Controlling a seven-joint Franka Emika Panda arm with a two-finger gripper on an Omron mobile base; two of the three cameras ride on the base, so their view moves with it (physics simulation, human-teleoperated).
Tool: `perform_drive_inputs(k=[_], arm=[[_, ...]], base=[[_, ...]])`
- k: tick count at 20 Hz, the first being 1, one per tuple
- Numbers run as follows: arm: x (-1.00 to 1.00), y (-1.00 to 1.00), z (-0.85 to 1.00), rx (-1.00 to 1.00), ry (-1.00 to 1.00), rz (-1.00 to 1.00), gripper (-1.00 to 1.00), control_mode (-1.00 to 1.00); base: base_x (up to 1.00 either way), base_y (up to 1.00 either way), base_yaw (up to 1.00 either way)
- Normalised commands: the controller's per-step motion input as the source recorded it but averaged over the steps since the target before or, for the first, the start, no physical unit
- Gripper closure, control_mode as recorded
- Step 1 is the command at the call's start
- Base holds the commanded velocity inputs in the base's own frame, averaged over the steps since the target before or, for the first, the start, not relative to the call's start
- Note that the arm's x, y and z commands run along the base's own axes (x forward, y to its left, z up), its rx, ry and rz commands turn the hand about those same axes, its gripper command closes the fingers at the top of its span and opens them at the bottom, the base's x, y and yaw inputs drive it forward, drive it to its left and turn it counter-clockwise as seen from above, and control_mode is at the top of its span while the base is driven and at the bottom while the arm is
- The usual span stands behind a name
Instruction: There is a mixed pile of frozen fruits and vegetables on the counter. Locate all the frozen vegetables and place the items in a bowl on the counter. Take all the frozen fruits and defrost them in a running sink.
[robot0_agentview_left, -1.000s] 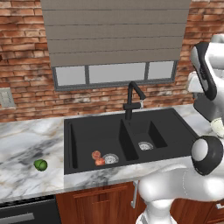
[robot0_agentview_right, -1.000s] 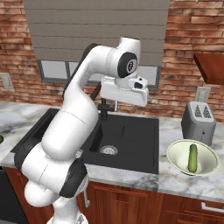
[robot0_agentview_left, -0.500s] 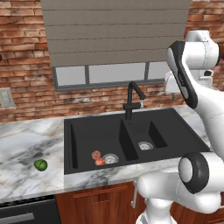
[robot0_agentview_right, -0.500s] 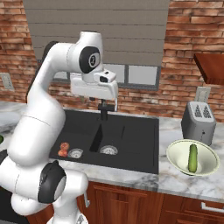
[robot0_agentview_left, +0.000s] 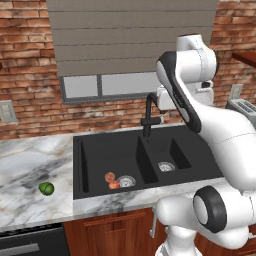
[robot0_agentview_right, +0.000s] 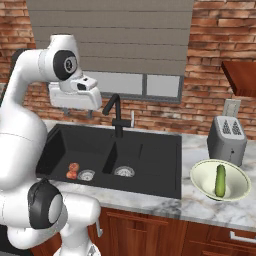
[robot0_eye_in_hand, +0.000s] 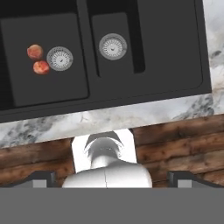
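High above the sink (robot0_agentview_right: 150, 165), the gripper (robot0_eye_in_hand: 112, 177) hangs with its jaws wide apart and nothing between them, looking straight down. Below it and toward the larger basin, the two peach-like fruits (robot0_eye_in_hand: 37, 59) lie just beside the silver drain (robot0_eye_in_hand: 59, 58), touching or nearly so. Farther off, on the counter (robot0_agentview_right: 200, 210) by the toaster (robot0_agentview_right: 227, 137), the bowl (robot0_agentview_right: 202, 182) holds the cucumber-like stick (robot0_agentview_right: 220, 179). Well out the other way, the round green vegetable (robot0_agentview_left: 46, 188) sits alone on the marble. So three items seem placed; the green one is left. Whether the faucet (robot0_agentview_left: 149, 114) is running is hard to make out.
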Motion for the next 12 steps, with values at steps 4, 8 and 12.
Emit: perform_drive_inputs(k=[4, 8, 12], arm=[[0.0, 0.82, -0.01, -0.07, -0.01, 0.0, -1.0, -1.0], [0.0, 0.68, -0.03, -0.01, 0.0, 0.0, -1.0, -1.0], [-0.04, 0.18, -0.09, 0.0, 0.0, 0.06, -1.0, -1.0]], base=[[0.0, 0.0, 0.0], [0.0, 0.0, 0.0], [0.0, 0.0, 0.0]])
